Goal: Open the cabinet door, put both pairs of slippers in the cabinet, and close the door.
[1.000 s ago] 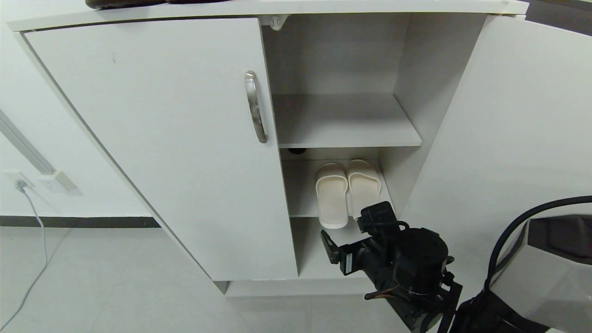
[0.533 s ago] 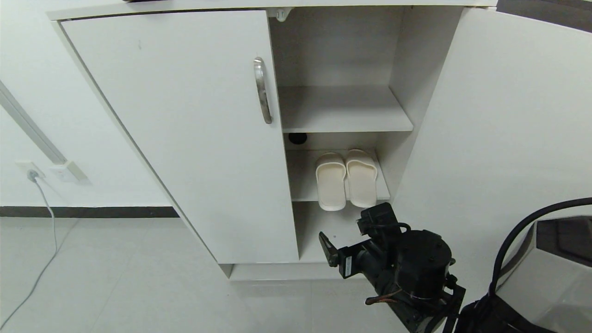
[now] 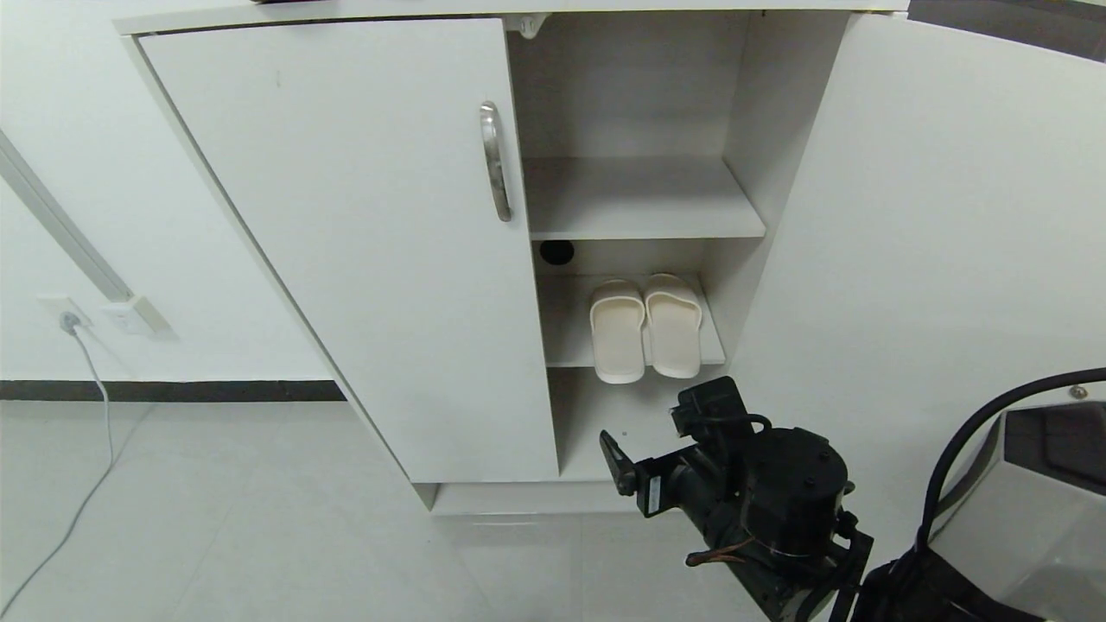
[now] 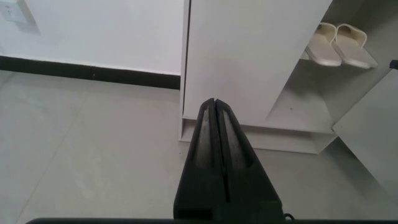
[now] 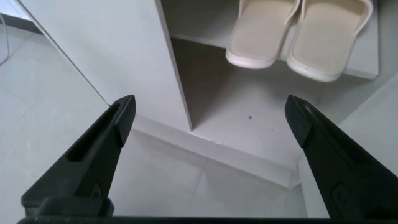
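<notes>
- One pair of cream slippers [image 3: 645, 326] sits side by side on the middle shelf [image 3: 566, 321] of the cabinet [image 3: 778, 130], toes pointing inward (the heels hang a little over the shelf's front edge).
- Both slippers touch along their inner sides, and they lie toward the right half of that shelf.
- One door, the right door [image 3: 933, 242], stands swung wide open, so the right half of the cabinet shows: an upper shelf [image 3: 635, 197], the middle shelf and the bottom compartment [image 3: 596, 423].
- Behind the slippers, a dark round hole [image 3: 556, 251] shows in the back panel just under the upper shelf.
- On the other side, the left door [image 3: 363, 225] is shut, with a metal handle [image 3: 494, 161] upright near its inner edge.
- Low in front of the bottom compartment, below the slippers, hangs the right hand [image 5: 210, 112], its fingers spread wide and gripping nothing.
- Over the tiled floor [image 3: 216, 518], facing the foot of the cabinet, the left hand [image 4: 213, 106] has its fingers pressed flat together with nothing between them.
- Left of the cabinet, a wall socket [image 3: 62, 318] holds a plug whose grey cable [image 3: 86, 484] trails down across the floor.
</notes>
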Available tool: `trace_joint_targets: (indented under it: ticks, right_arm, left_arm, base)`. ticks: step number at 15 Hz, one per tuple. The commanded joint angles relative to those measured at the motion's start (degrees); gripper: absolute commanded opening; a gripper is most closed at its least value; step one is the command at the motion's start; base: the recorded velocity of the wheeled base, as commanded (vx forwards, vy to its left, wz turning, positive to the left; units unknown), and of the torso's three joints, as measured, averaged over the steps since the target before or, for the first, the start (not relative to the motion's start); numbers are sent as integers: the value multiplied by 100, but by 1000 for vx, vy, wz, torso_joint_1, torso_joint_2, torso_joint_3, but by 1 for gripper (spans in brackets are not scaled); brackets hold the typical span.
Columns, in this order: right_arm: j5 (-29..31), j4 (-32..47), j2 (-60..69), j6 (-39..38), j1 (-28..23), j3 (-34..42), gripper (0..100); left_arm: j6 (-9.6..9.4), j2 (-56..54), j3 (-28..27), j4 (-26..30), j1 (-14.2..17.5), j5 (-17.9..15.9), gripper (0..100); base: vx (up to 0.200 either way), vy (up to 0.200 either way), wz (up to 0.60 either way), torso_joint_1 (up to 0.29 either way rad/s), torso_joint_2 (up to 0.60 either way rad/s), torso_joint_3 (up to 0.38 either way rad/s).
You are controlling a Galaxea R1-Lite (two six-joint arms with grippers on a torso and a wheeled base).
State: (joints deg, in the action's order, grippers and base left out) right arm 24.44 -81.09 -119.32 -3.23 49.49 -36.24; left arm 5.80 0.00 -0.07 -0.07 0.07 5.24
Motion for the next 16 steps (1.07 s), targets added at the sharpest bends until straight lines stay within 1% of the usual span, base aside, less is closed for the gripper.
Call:
trace_joint_targets:
  ticks: [1,10,16]
  right_arm:
    - [8,-3,-12,-2,-10,3,100]
    - [17,6,-39,7,-63,-14,100]
    - [34,-12,-118,42,-89,-6,100]
  left_arm:
    - [0,0,-1,-1,1,3,0]
    - [-9,0,-1,-1,1,3,0]
    - [0,0,-1,-1,1,3,0]
  base:
    - [0,0,0,2,2,105]
    - [0,0,0,3,0,195]
    - [0,0,0,-1,1,28]
